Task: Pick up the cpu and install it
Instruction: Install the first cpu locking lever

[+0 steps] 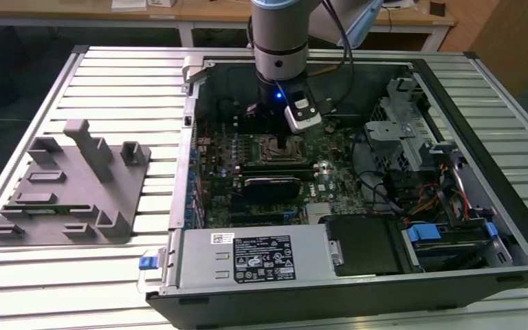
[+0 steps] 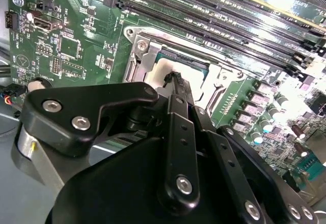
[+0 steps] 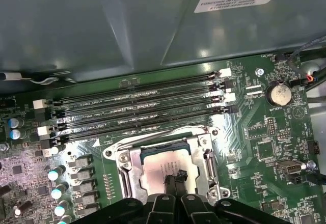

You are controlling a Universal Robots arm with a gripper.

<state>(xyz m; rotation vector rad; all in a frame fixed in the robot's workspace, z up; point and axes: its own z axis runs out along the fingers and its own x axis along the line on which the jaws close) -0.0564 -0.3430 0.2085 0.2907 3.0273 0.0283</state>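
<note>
An open desktop computer case (image 1: 429, 75) lies on its side on a slatted metal table (image 1: 117, 82), with a grey moulded fixture tray (image 1: 62, 185) beside it toward the exterior view's left. Inside, the green motherboard (image 1: 328, 182) fills the floor of the case, the power supply (image 1: 255, 258) sits along the near edge, and a drive cage (image 1: 411, 137) stands toward the exterior view's right. The arm (image 1: 280, 41) reaches straight down into the case over the board's socket area.

In both wrist views the CPU socket (image 3: 168, 168) shows with its metal load frame (image 3: 125, 170) around it, next to the rows of empty memory slots (image 3: 137, 107). The cpu (image 3: 160, 170) lies flat inside that socket, its pale square top level with the board and its edges running parallel to the frame and the slots.

The gripper (image 3: 173, 179) is directly above the cpu, its black fingertips (image 2: 175, 79) close together, nearly meeting, and pointing down at the chip's middle part. So the chip lies straight below the tips, not off to either side. Whether the tips touch the lid or hang just clear of it I cannot tell, and they appear to grip nothing: the chip's edges are free on every visible side. Judging from this, the cpu is already seated in the socket, with the frame already down around it.
</note>
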